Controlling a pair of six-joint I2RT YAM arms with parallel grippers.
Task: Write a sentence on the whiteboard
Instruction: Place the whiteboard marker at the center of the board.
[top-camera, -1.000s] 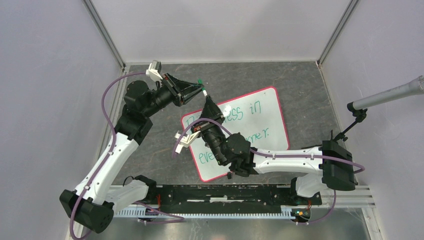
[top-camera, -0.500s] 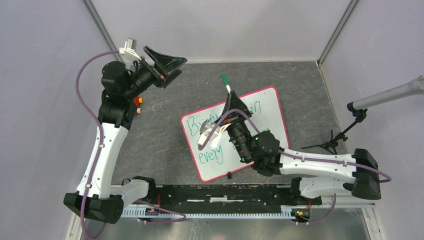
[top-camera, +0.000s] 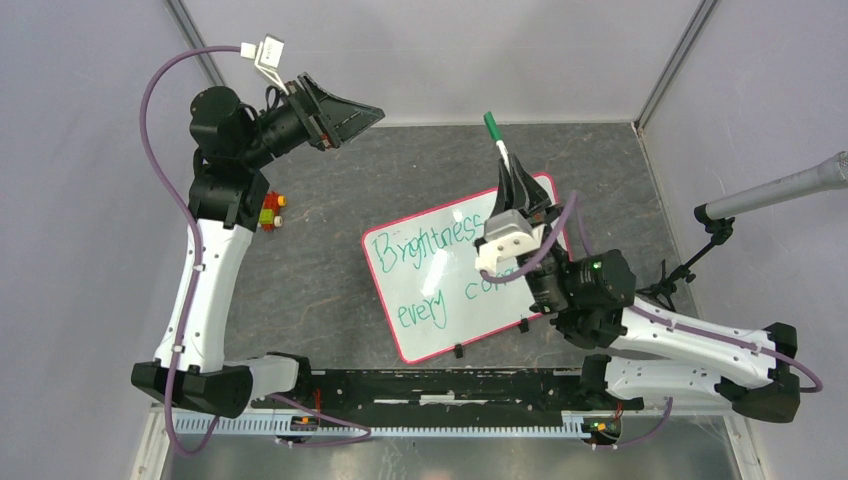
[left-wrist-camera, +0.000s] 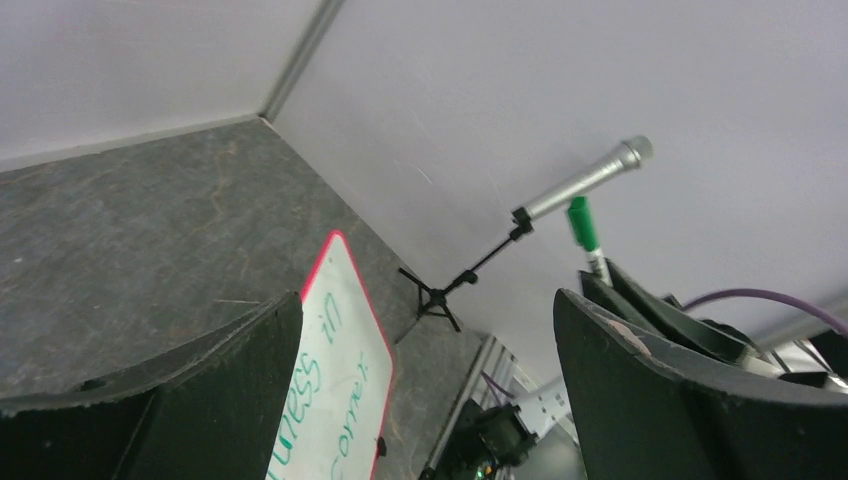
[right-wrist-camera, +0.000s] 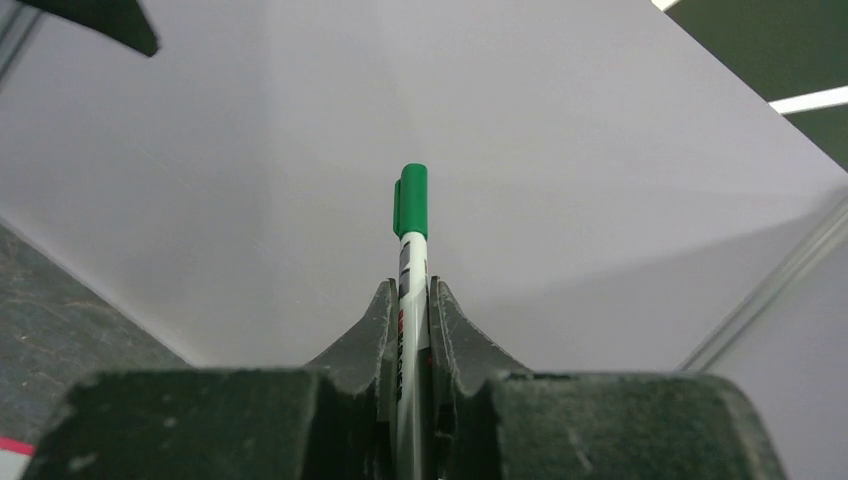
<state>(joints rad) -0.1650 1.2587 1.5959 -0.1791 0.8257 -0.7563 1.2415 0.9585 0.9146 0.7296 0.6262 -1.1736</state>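
Both arms have pulled apart since a second ago, when their fingertips met over the whiteboard's (top-camera: 440, 282) far left corner. The left gripper (top-camera: 352, 122) has swung up and back, well beyond the board's far left corner, and its jaws, nearly closed then, now gape wide with nothing between them. The right gripper (top-camera: 515, 178) has swept across to the board's far right corner and is clamped tight on a green-capped marker (top-camera: 497, 138), whose capped end points up and away from the board, toward the back wall.

The whiteboard lies flat and askew on the dark grey table (top-camera: 320, 270), its red-pink rim showing all round. Green lettering, the sentence (top-camera: 425, 243), runs in two lines; "Brightness" and "every" read clearly from above, while the right arm covers the ends of both lines. A microphone on a small stand (top-camera: 780, 190) sits well off the board's right side.
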